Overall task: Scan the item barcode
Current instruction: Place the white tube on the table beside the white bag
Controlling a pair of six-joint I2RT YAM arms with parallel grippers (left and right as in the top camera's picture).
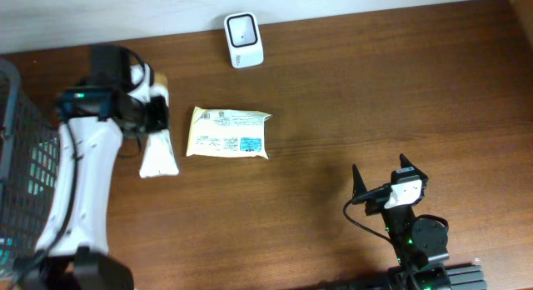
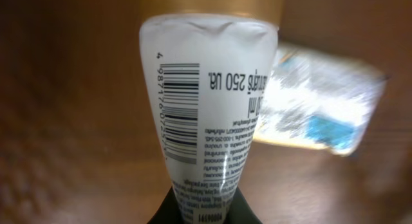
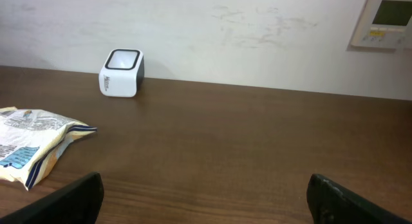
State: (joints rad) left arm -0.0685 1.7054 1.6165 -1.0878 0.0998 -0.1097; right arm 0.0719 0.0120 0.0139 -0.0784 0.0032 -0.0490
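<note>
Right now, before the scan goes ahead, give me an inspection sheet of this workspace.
Surface: brown wooden table.
Job's things: white tube, its barcode showing in the left wrist view; white scanner at the far edge, apart from the tube.
Clutter: white snack packet lying flat beside the tube; black basket at the left edge.
Grippers: left gripper shut on the tube; right gripper open, empty.
Cables: black cable along the left arm.
Surroundings: pale wall with a wall panel.

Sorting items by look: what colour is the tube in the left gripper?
The tube is white with black print; clearest in left wrist view.
</note>
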